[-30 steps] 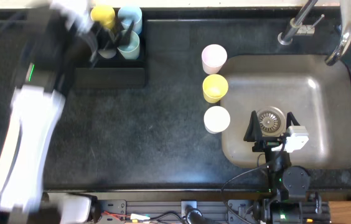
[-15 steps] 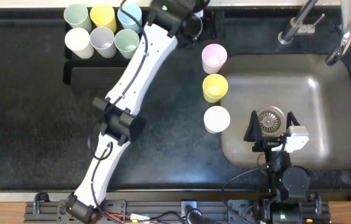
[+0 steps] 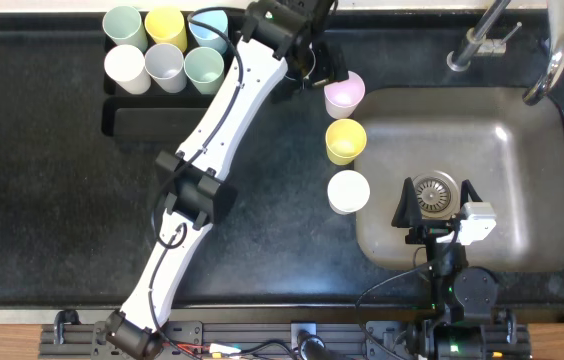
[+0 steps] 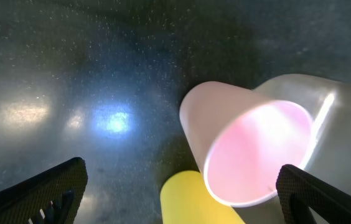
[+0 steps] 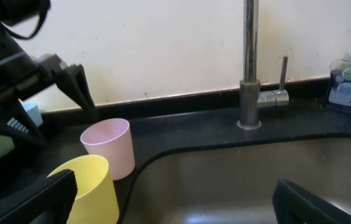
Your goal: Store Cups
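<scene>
**Left claw closes in on the pink cup**

Since 0.5 s ago the left claw (image 3: 328, 73) has shifted from between the rack (image 3: 172, 122) and the pink cup (image 3: 343, 93) to right at that cup. The right claw (image 3: 434, 205) has stayed released in the sink (image 3: 522, 130).

The left wrist view shows the left claw released, fingers spread wide. The pink cup stands ahead between them, ungrasped, and the yellow cup (image 4: 191, 199) is just beside it.

The right wrist view shows the pink cup side-on, upright on the tabletop (image 5: 182, 124), with a left-claw finger raised just behind its rim. 6 cups sit in the rack, well apart from the left claw.
</scene>
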Controlling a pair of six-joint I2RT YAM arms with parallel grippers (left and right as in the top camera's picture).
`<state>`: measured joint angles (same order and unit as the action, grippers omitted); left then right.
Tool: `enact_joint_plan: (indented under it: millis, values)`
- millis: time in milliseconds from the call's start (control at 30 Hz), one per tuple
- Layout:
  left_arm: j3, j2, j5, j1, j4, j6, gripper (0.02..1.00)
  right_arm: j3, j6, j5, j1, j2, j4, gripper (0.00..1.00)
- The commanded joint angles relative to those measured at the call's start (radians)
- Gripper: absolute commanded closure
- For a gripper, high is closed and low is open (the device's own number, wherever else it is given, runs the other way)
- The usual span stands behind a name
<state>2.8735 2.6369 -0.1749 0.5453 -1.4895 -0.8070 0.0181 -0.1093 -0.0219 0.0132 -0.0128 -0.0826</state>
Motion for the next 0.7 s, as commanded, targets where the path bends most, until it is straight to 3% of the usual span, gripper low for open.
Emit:
enact_joint_plan:
  millis: [33, 300, 367, 400, 433, 500, 700]
  values:
    - [0.026, 0.047, -0.007, 0.026, -0.007, -0.017, 0.018, -0.013, -0.007, -0.004, 0.000, 0.008, 0.005, 0.003]
    - [0.026, 0.064, 0.013, 0.026, -0.013, -0.013, 0.023, -0.013, -0.007, -0.003, 0.000, 0.008, 0.005, 0.005]
    - [0.026, 0.064, 0.032, 0.026, -0.013, -0.014, 0.213, -0.013, -0.007, -0.004, 0.000, 0.008, 0.005, 0.003]
    - [0.026, 0.064, 0.041, 0.026, -0.012, -0.013, 0.768, -0.013, -0.007, -0.004, 0.000, 0.008, 0.005, 0.003]
    - [0.026, 0.064, 0.043, 0.026, -0.013, -0.013, 0.895, -0.013, -0.007, -0.004, 0.000, 0.008, 0.005, 0.003]
    - [0.026, 0.064, 0.052, 0.026, -0.009, -0.013, 0.982, -0.013, -0.007, -0.004, 0.000, 0.008, 0.005, 0.003]
    - [0.026, 0.064, 0.077, 0.026, 0.000, -0.037, 0.982, -0.013, -0.007, -0.004, 0.000, 0.008, 0.005, 0.005]
